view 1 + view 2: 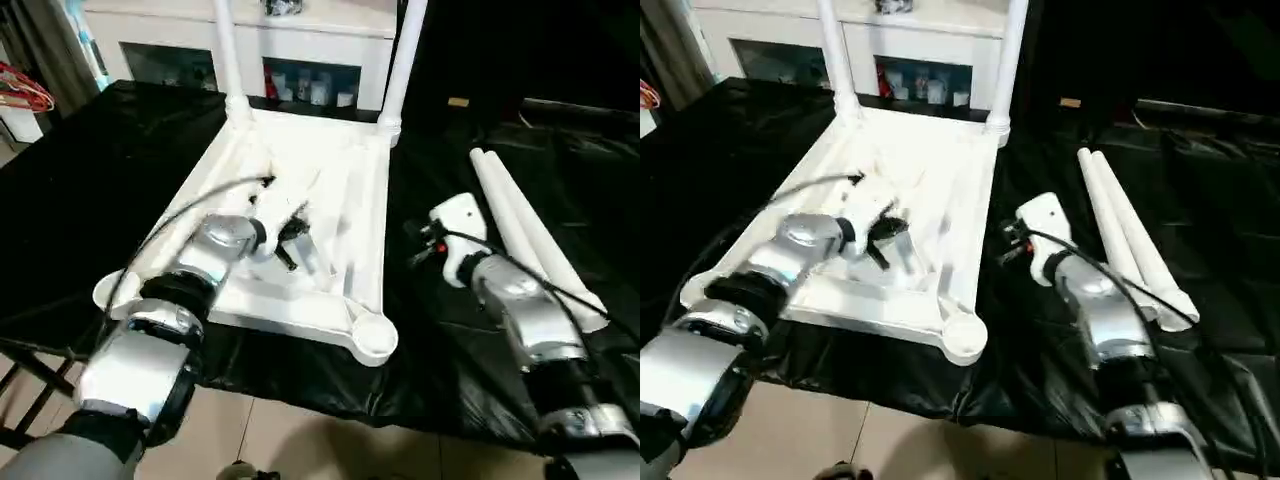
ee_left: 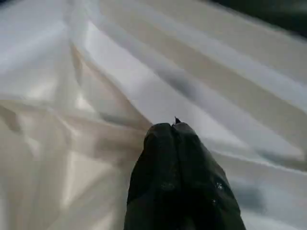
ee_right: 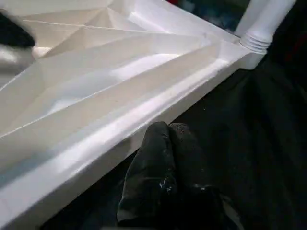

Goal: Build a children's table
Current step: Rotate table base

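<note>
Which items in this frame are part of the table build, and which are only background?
Part of the job:
- upturned white table top
- two legs already standing in its far corner sockets
- two loose legs lying on the black cover beside the right arm
- empty near corner socket

Just lying about:
- white cabinet behind the table
- red wire object at far left
</note>
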{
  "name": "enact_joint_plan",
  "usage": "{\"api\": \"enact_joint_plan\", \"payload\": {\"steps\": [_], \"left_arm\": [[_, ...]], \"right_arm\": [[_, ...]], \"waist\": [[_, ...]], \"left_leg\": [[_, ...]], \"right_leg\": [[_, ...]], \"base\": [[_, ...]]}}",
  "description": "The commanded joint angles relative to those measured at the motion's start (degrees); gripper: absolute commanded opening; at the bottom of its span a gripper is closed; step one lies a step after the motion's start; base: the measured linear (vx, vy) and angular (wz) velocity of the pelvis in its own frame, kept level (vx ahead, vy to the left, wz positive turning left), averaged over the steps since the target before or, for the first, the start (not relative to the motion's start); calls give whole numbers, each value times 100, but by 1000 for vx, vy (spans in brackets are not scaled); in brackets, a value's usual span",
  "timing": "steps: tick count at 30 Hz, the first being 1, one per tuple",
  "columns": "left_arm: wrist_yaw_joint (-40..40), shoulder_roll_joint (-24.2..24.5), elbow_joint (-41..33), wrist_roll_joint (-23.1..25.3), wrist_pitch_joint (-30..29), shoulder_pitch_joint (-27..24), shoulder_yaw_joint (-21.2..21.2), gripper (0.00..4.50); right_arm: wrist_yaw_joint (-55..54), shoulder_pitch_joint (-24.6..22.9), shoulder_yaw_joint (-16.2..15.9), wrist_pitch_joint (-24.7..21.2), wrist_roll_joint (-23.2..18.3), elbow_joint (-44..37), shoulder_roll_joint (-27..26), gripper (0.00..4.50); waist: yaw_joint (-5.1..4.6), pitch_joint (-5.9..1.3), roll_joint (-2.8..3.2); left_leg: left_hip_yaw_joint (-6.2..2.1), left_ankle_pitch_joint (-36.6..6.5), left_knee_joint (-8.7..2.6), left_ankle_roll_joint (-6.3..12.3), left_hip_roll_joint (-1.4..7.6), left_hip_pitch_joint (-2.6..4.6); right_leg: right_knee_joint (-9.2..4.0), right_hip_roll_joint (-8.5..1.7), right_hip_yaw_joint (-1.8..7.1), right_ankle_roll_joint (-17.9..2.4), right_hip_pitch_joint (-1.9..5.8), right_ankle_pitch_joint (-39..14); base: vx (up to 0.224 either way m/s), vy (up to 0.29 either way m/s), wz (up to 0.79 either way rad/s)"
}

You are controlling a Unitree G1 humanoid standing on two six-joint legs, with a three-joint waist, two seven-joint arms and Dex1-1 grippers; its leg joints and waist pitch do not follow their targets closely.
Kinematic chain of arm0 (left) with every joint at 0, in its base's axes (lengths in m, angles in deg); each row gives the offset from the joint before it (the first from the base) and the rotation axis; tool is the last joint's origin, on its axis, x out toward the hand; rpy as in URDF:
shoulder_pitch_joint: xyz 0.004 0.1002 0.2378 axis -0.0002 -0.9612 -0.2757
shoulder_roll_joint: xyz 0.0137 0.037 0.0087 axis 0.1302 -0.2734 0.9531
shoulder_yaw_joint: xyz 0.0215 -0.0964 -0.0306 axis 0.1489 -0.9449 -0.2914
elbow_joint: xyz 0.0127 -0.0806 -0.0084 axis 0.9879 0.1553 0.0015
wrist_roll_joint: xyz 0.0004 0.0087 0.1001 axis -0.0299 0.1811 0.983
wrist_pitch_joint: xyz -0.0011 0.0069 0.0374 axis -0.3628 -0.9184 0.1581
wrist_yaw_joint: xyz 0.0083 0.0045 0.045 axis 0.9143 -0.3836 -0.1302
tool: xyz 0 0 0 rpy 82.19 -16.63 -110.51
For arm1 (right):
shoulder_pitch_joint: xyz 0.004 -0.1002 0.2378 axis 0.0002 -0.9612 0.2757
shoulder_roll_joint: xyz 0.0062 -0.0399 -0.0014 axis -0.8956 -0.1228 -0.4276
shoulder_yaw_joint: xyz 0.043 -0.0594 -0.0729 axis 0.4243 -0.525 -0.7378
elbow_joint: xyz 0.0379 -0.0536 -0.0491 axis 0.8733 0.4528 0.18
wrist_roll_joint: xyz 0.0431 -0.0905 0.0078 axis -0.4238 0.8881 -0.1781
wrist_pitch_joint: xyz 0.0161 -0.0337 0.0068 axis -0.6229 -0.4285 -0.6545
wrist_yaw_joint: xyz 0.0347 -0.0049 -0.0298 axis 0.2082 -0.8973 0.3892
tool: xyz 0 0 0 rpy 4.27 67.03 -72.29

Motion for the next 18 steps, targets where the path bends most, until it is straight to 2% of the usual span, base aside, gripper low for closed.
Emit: {"api": "enact_joint_plan", "payload": {"steps": [1, 5, 6, 7, 8, 9, 10, 12, 14, 15, 16, 17, 18], "left_arm": [[933, 228, -529, -313, 42, -53, -57, 0], [1922, 744, -1379, -466, -201, -551, 145, 0], [2084, 862, -1587, -493, -280, -672, 180, 0], [2177, 930, -1710, -508, -337, -744, 198, 0], [2303, 1016, -1882, -536, -387, -849, 214, 0], [2345, 1122, -2169, -562, -481, -1017, 215, 0], [2242, 1139, -2285, -566, -511, -1090, 171, 0], [1913, 1064, -2532, -651, -660, -1241, -13, 0], [1323, 881, -2723, -673, -737, -1354, -237, 0], [1003, 752, -2868, -736, -834, -1413, -394, 0], [531, 534, -3062, -863, -912, -1482, -649, 20], [397, 461, -3168, -908, -971, -1523, -721, 33], [373, 422, -3323, -930, -1047, -1588, -743, 33]], "right_arm": [[381, -184, -143, -261, -70, -383, 184, 2], [217, -187, -215, -205, 128, -132, 158, 2], [132, -158, -219, -179, 165, -42, 123, 2], [80, -142, -222, -164, 187, 9, 103, 2], [15, -129, -222, -159, 209, 39, 77, 2], [-41, -105, -218, -169, 217, 53, 40, 2], [-69, -97, -209, -215, 218, 14, 32, 2], [-230, -64, -118, -429, 222, -98, 30, 2], [-381, -2, 92, -777, 88, -175, 3, 2], [-459, 25, 210, -927, 12, -206, -7, 19], [-620, 70, 382, -1073, -55, -220, -12, 36], [-711, 97, 443, -1116, -45, -214, 2, 36], [-795, 125, 487, -1163, -27, -204, 24, 36]], "waist": [[48, -456, 34], [14, -438, 28], [-17, -427, 24], [-26, -419, 32], [-34, -405, 9], [-21, -411, 29], [-30, -403, 27], [-23, -406, 39], [-17, -404, 27], [-18, -411, 30], [3, -419, 19], [-1, -425, 23], [13, -432, 3]], "left_leg": [[-30, -1240, -362, 136, 76, 80], [-29, -1305, -381, 73, 88, 65], [-14, -1428, -391, 10, 93, 90], [-20, -1452, -396, -17, 97, 84], [-2, -1572, -400, -46, 88, 107], [-20, -1584, -404, -75, 98, 108], [-25, -1611, -427, -115, 114, 102], [-15, -1640, -418, -152, 123, 136], [-14, -1589, -422, -149, 112, 121], [-9, -1558, -412, -143, 113, 117], [-11, -1460, -402, -115, 107, 108], [-6, -1338, -389, -116, 103, 83], [5, -1230, -376, -80, 80, 75]], "right_leg": [[-357, -306, 184, -1477, 357, -394], [-343, -322, 182, -1528, 343, -478], [-370, -324, 188, -1479, 309, -793], [-367, -327, 192, -1451, 301, -899], [-409, -309, 197, -1370, 276, -1138], [-394, -332, 201, -1344, 285, -1197], [-400, -327, 204, -1269, 269, -1318], [-385, -312, 209, -1282, 240, -1210], [-386, -302, 206, -1269, 254, -1131], [-369, -295, 208, -1279, 263, -1043], [-368, -307, 206, -1298, 275, -924], [-345, -302, 208, -1316, 298, -786], [-358, -300, 207, -1288, 299, -746]], "base": [[0, 0, 0], [0, 0, 0], [0, 0, 0], [0, 0, 0], [0, 0, 0], [0, 0, 0], [0, 0, 0], [0, 0, 0], [0, 0, 0], [0, 0, 0], [0, 0, 0], [0, 0, 0], [0, 0, 0]]}}
